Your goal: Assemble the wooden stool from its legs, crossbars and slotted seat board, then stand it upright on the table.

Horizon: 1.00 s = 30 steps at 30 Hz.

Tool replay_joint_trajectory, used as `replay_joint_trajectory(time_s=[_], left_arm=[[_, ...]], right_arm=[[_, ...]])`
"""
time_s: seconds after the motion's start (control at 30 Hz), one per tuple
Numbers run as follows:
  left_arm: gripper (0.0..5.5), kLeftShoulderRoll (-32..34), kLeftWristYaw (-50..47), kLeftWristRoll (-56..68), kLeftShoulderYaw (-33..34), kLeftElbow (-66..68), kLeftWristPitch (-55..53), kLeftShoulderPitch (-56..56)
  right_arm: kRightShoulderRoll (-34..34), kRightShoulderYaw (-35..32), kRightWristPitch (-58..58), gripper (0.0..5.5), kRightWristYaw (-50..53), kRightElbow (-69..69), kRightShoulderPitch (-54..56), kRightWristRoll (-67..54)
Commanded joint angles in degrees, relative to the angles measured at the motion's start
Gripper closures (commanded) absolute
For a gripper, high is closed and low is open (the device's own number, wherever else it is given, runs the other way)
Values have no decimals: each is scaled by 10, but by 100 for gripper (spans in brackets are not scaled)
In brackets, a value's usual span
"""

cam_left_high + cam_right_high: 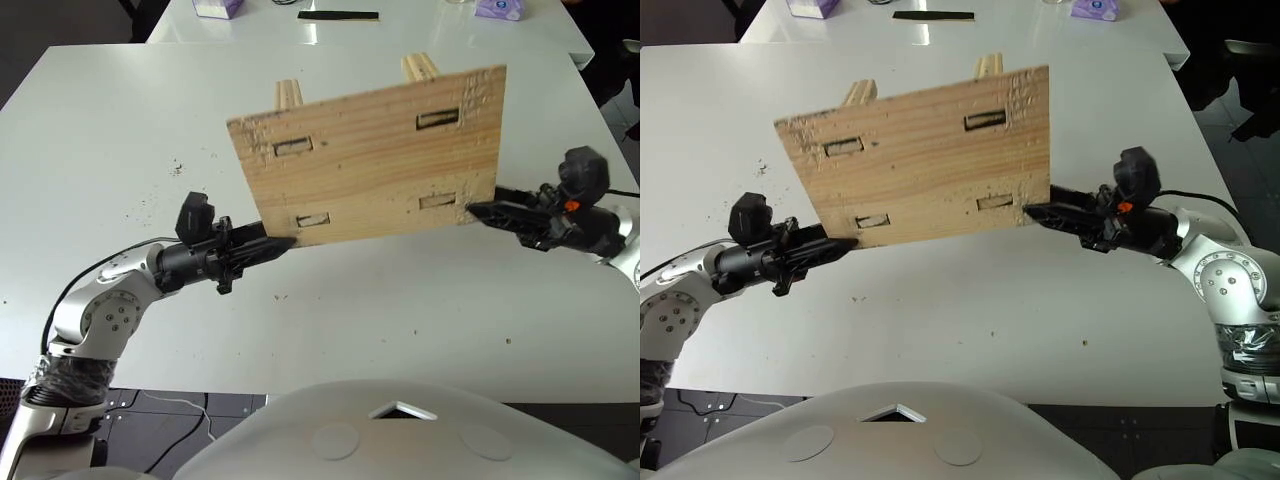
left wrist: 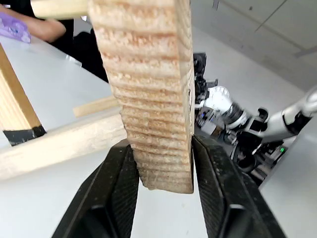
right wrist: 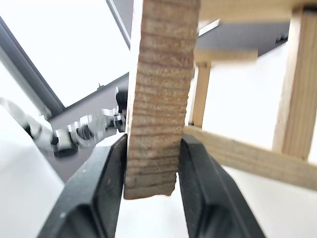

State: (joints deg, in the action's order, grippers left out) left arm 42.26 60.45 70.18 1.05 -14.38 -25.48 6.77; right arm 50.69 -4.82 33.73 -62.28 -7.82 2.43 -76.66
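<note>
The slotted seat board [image 1: 375, 160] stands tilted above the white table [image 1: 120, 120], its face toward me, with several rectangular slots. Two leg ends [image 1: 420, 67] poke up behind its far edge. My left gripper [image 1: 278, 243] is shut on the board's lower left corner, and its fingers [image 2: 119, 188] clamp the board's end grain [image 2: 148, 99]. My right gripper [image 1: 478, 210] is shut on the lower right corner, its fingers [image 3: 106, 178] pinching the board edge [image 3: 158, 119]. Legs [image 3: 297, 84] and a crossbar [image 3: 242, 156] run behind the board.
A second table at the back carries a black strip [image 1: 338, 15] and purple boxes [image 1: 498, 9]. Small wood crumbs [image 1: 150, 205] lie on the white table to the left. A cable [image 1: 90, 275] trails from the left arm.
</note>
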Motion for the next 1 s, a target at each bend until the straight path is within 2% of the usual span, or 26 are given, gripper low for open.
replay_joint_trajectory(time_s=[0.03,0.13,0.27,0.37,0.53,0.63,0.7,0.83,1.0], left_arm=[[395,-209,-657,425,81,-247,263,-118],[395,-240,-723,426,83,-259,295,-145],[398,-276,-808,419,84,-280,328,-178],[405,-296,-886,406,77,-294,344,-200],[418,-314,-1010,387,75,-305,367,-221],[418,-333,-1061,366,63,-309,371,-230],[417,-346,-1088,349,57,-307,368,-230],[416,-368,-1129,321,47,-293,344,-212],[415,-393,-1128,307,46,-260,312,-172]], right_arm=[[-115,62,-67,407,391,-322,8,-363],[-168,73,-98,407,459,-347,8,-363],[-286,71,-176,407,609,-366,62,-363],[-371,44,-236,407,739,-360,126,-363],[-443,-4,-291,407,898,-336,217,-363],[-460,-27,-308,407,973,-319,259,-363],[-459,-26,-298,407,1016,-313,245,-363],[-437,-21,-250,407,1058,-293,172,-361],[-423,-1,-206,407,1056,-270,88,-329]])
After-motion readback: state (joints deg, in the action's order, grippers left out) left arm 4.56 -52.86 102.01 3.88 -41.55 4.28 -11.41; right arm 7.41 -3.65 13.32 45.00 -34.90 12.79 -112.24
